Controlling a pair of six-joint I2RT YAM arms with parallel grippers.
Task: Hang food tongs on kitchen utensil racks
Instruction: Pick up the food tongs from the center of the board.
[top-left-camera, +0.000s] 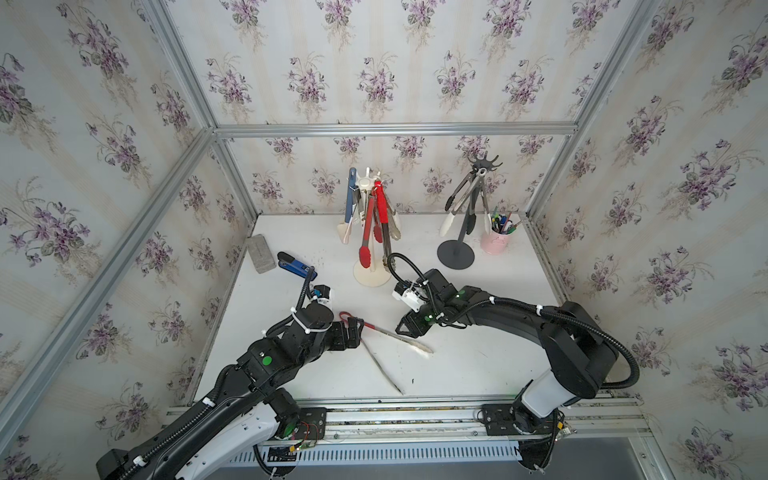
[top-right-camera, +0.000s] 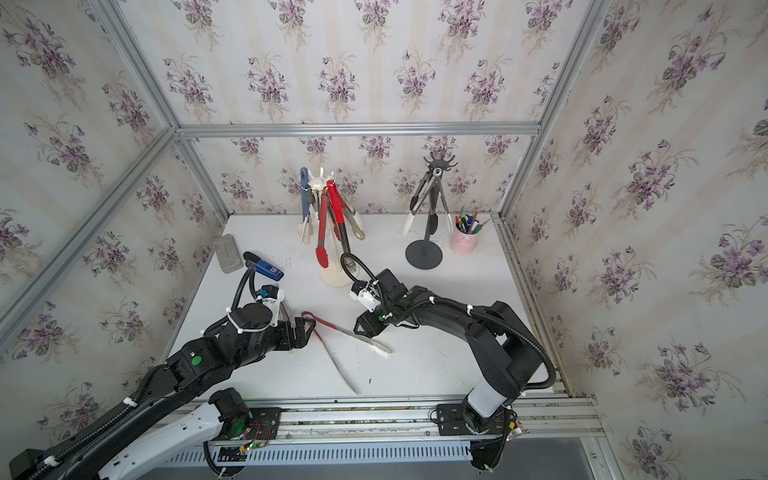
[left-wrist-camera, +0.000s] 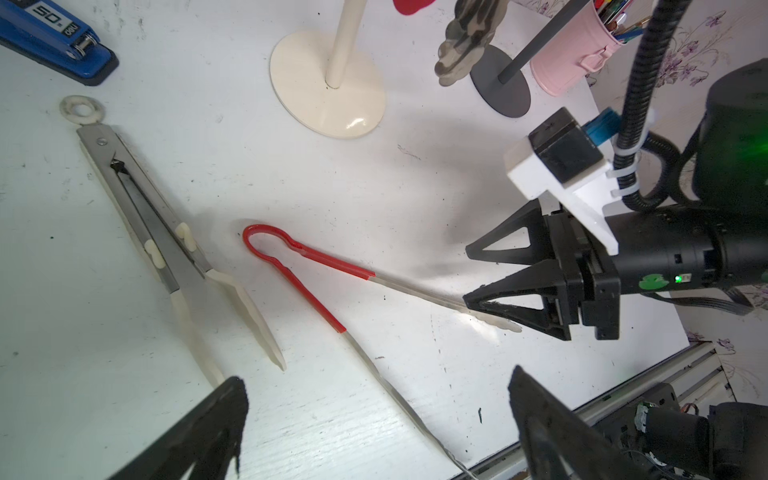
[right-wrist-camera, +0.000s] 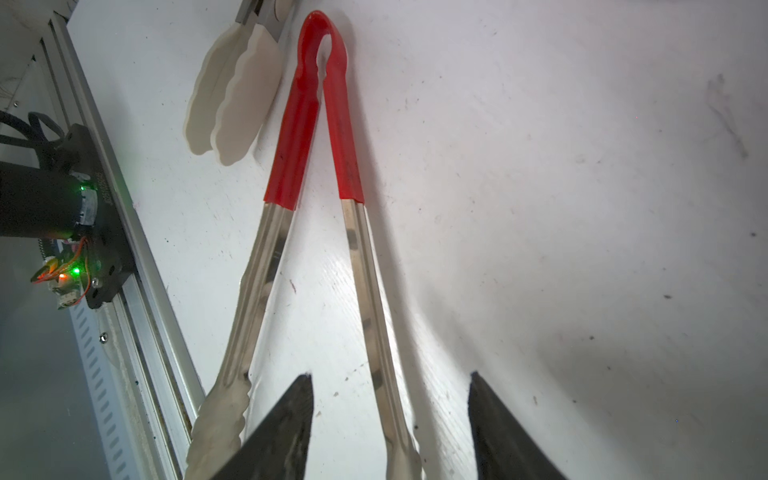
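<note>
Red tongs (top-left-camera: 390, 332) (right-wrist-camera: 345, 166) lie flat on the white bench (top-left-camera: 478, 365), splayed in a V. They are on the robot's side of the cream rack (top-left-camera: 365, 278), near its base but not touching it.

Your right gripper (top-left-camera: 400, 330) (right-wrist-camera: 390, 375) is low over the red tongs, also on the robot's side of the rack. Its jaws are partly spread and straddle one steel arm near the tip. In the right wrist view, bare bench shows on both sides of that arm, so nothing is pinched. The other steel arm lies outside the jaws.

Your left gripper (top-left-camera: 359, 326) (left-wrist-camera: 376, 374) is spread as wide as it goes and holds nothing. It sits at the red loop end of the tongs. The top views do not show whether it touches the loop.

White tongs (left-wrist-camera: 141, 195) lie on the bench just beside that loop, hidden under the left arm in both top views.

The cream rack already carries several hung tongs (top-left-camera: 368, 232) in red, blue and steel.
</note>
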